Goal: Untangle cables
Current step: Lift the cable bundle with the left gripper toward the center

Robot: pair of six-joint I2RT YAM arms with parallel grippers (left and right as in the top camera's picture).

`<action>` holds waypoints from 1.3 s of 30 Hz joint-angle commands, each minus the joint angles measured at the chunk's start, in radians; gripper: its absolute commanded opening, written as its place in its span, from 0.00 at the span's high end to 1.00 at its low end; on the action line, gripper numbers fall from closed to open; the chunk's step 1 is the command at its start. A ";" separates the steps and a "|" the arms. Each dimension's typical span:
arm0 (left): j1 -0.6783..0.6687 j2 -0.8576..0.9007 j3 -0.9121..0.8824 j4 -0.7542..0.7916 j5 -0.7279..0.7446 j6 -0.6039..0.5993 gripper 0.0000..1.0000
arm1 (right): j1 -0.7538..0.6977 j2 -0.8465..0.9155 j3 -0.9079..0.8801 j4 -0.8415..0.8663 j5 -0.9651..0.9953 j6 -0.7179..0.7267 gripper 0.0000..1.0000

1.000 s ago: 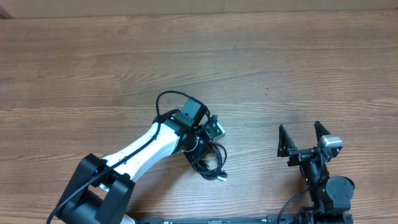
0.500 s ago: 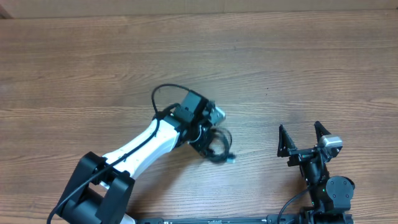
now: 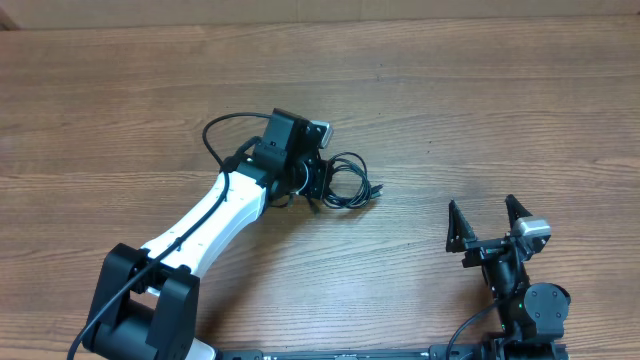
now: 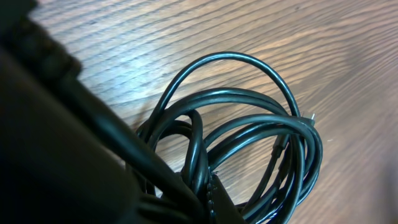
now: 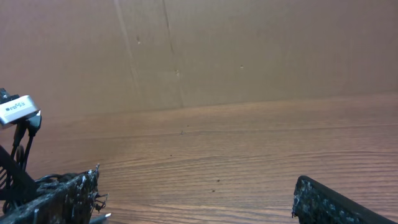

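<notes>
The cables [image 3: 345, 185] are held as one bunched coil of thin black cord above the wooden surface [image 3: 480, 100]. They are well apart from the right end effector [image 3: 484, 216], to its left and farther out from the robot's bases. The coil is made of several overlapping loops. One small plug end [image 3: 376, 188] pokes out of the side of the coil that faces the right end effector.

The left end effector [image 3: 316, 186] is at the far side of the coil from the right end effector, and it is clenched on the bundle. In the left wrist view the cables [image 4: 249, 143] fan out from beside the dark finger [image 4: 74, 137] in glossy arcs. One wide loop arches over the rest, and the strands cross each other near the grip. The white left arm [image 3: 215, 215] runs from that grip back toward the near edge, far to the left of the right end effector.

The right end effector [image 5: 196, 182] is released, with its two black fingers spread wide and nothing between them. It points away from the bases over bare wood. Beyond it, at the far edge of the surface, stands a brown cardboard wall [image 5: 249, 50].
</notes>
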 commanded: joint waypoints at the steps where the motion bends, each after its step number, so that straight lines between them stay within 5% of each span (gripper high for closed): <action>1: 0.006 0.001 0.029 0.018 0.093 -0.105 0.96 | -0.002 -0.003 -0.010 0.005 0.010 -0.003 0.00; 11: 0.006 0.001 0.029 0.080 0.113 -0.336 0.96 | -0.002 -0.003 -0.010 0.005 0.010 -0.003 0.00; 16: 0.016 0.001 0.029 0.156 0.243 -0.442 0.96 | -0.002 -0.003 -0.010 0.008 -0.003 0.005 0.00; 23: 0.033 0.001 0.029 0.264 0.362 -0.556 0.96 | -0.001 -0.003 -0.010 0.045 -0.251 0.016 0.00; 31: 0.066 0.001 0.029 0.294 0.448 -0.654 0.96 | -0.001 -0.003 -0.010 0.096 -0.369 0.321 0.00; 39: 0.068 0.001 0.029 0.280 0.459 -0.887 0.96 | -0.001 -0.002 0.008 0.194 -0.378 0.502 0.00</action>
